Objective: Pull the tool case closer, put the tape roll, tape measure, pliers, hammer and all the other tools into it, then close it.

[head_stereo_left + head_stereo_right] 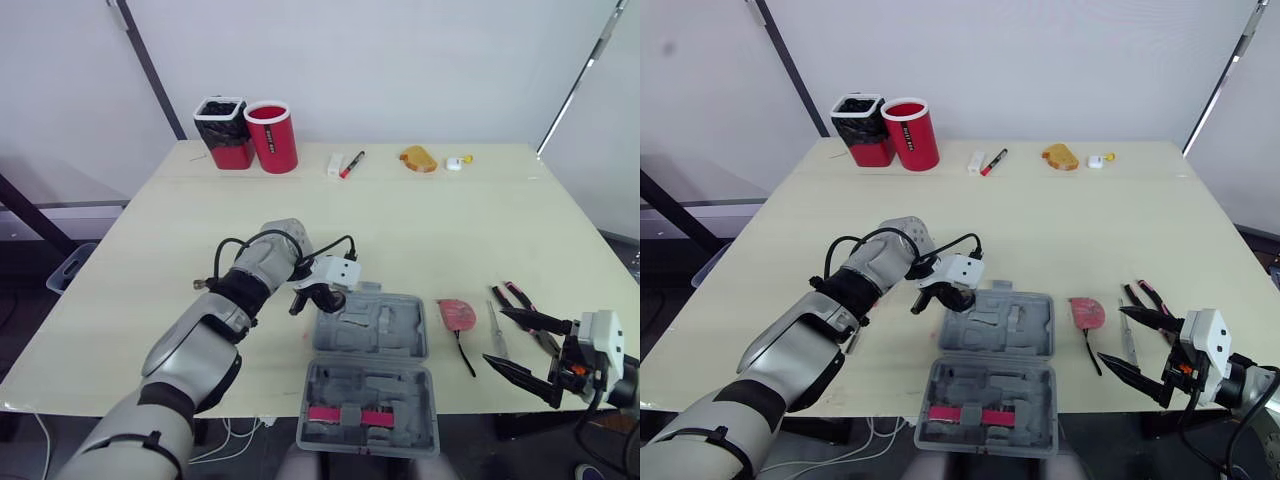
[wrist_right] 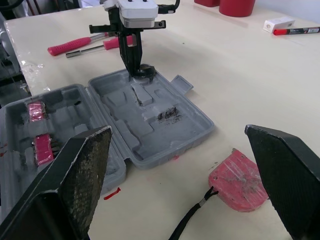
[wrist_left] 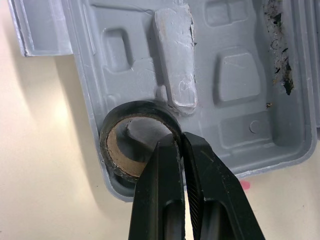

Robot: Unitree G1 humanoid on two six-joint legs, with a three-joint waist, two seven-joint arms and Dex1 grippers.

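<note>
Black fingers of the left gripper are pinched on the wall of the tape roll, one finger inside the cardboard core and one outside. The roll is at the upper left corner of the grey tool case; whether it rests on the moulded plastic or hangs just above cannot be told. The case lies unfolded at lower centre of the frame, two red straps across its near half. Just right of it lies a red flat item trailing a black cord, then a slim metal tool and the pliers. At the lower right the right gripper hovers beside these, fingers spread wide and holding nothing. The right wrist view shows red-handled tools on the table beyond the case. The pale cream table carries a row along its far edge: a black-lined bin and a red cylinder at upper left, then a white box, a red marker, an orange item and a small white piece. Behind stands a white wall crossed by dark slanting poles.
</note>
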